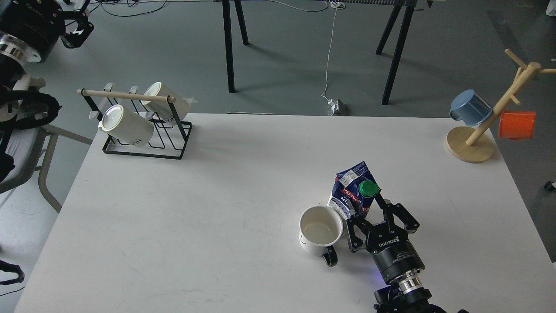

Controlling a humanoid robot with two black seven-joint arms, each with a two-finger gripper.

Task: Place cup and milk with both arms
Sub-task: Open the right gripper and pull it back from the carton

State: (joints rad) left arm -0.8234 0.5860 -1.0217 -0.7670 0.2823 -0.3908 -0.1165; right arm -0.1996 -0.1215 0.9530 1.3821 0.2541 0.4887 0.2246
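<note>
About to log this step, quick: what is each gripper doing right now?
Left gripper: raised off the table at the far left, holding nothing; it is open.
Right gripper: fingers spread open around the milk, beside the cup.

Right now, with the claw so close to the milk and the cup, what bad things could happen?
1. The right claw sits open around the milk carton, and the carton stands upright, so a nudge might tip it over.
2. The cup stands right beside the carton and the claw; a finger could bump it and push it along the table.
</note>
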